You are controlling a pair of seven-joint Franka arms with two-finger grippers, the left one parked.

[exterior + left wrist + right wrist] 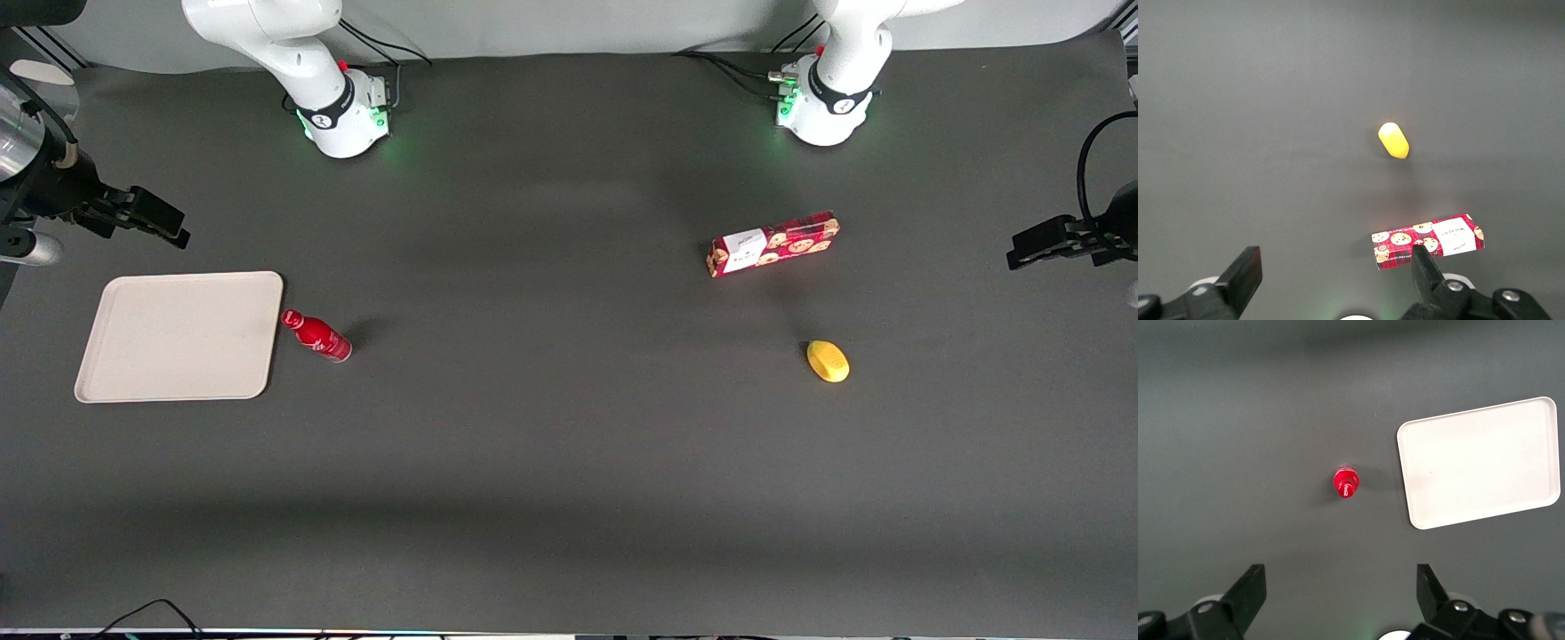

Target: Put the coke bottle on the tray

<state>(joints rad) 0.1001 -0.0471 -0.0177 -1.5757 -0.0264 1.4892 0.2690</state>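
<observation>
Dark table holds tray, coke bottle (upright), cookie box, lemon

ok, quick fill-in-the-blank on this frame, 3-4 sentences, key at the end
1. The coke bottle stands upright on the table beside the ____.
2. The tray holds ____ objects.
3. The gripper, high above the table near the tray, has its fingers ____.
4. The cookie box lies farther from the front camera than the ____ object.

Missing words: tray; no; open; yellow
</observation>
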